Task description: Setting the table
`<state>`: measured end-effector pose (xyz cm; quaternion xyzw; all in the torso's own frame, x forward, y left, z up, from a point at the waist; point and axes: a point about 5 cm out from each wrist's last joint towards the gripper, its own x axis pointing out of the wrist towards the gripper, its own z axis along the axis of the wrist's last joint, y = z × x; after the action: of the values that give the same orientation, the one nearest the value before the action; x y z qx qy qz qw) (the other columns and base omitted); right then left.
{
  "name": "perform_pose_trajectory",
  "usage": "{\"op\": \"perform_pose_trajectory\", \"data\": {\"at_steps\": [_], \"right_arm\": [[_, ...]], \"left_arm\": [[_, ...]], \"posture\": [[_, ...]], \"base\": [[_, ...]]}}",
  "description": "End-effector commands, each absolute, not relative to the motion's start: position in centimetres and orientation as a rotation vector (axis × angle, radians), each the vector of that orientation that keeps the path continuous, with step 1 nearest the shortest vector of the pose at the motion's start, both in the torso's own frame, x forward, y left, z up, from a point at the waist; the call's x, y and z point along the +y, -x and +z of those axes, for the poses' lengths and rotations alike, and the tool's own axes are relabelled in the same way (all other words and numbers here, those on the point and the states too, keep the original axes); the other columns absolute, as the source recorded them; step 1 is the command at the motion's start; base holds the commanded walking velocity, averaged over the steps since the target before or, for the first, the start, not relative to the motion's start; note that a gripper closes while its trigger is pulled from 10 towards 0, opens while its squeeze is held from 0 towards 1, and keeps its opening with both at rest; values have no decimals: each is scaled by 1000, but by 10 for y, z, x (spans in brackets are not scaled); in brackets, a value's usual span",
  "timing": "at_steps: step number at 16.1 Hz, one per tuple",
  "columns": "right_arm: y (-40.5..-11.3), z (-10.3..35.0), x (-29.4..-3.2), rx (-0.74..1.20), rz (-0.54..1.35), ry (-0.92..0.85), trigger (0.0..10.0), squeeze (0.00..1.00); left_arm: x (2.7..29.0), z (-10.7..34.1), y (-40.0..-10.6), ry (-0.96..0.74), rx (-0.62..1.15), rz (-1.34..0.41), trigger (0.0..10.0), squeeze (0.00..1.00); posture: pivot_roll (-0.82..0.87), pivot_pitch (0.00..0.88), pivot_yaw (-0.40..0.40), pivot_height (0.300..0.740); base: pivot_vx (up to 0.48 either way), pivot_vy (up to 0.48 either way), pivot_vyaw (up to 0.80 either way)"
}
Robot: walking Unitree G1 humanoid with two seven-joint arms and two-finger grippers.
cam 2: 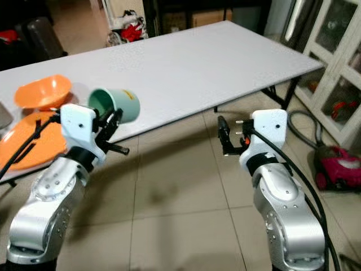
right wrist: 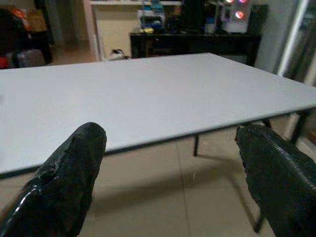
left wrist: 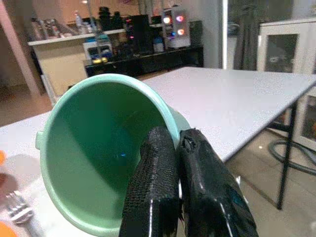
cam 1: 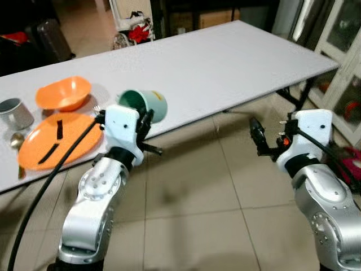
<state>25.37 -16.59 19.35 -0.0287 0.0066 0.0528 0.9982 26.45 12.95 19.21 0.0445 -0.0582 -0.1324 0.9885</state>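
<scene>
My left gripper [cam 1: 148,119] is shut on the rim of a green cup [cam 1: 145,105], holding it tilted on its side over the near edge of the white table [cam 1: 225,62]. In the left wrist view one finger is inside the green cup [left wrist: 103,163] and one outside. An orange bowl [cam 1: 63,92] and an orange plate [cam 1: 59,140] with two black sticks on it sit at the table's left. A spoon [cam 1: 16,141] lies beside the plate. My right gripper [cam 1: 258,137] hangs open over the floor, in front of the table edge, holding nothing.
A metal mug [cam 1: 16,113] stands at the far left of the table. White cabinet doors [cam 1: 344,51] stand to the right, with a pink vacuum cleaner [cam 2: 337,166] on the tiled floor. A dark suitcase [cam 1: 53,39] and a white rack [cam 1: 132,22] are behind the table.
</scene>
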Motion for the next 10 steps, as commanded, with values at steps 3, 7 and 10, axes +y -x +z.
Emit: {"op": "perform_pose_trajectory", "data": {"at_steps": [3, 7, 10], "right_arm": [[-252, 191, -156, 18, 153, 55, 10000, 0], [-257, 192, -153, 10, 180, 68, 10000, 0], [-260, 192, -150, 7, 194, 72, 10000, 0]], "left_arm": [[136, 193, -267, -102, -126, -237, 10000, 0], [135, 196, -272, -112, -140, -232, 10000, 0], [138, 197, -274, -119, -142, -222, 10000, 0]], "posture": [[-133, 31, 68, 740], [-119, 29, 66, 740], [-109, 32, 70, 740]], "base": [[376, 0, 0], [374, 0, 0], [374, 0, 0]]}}
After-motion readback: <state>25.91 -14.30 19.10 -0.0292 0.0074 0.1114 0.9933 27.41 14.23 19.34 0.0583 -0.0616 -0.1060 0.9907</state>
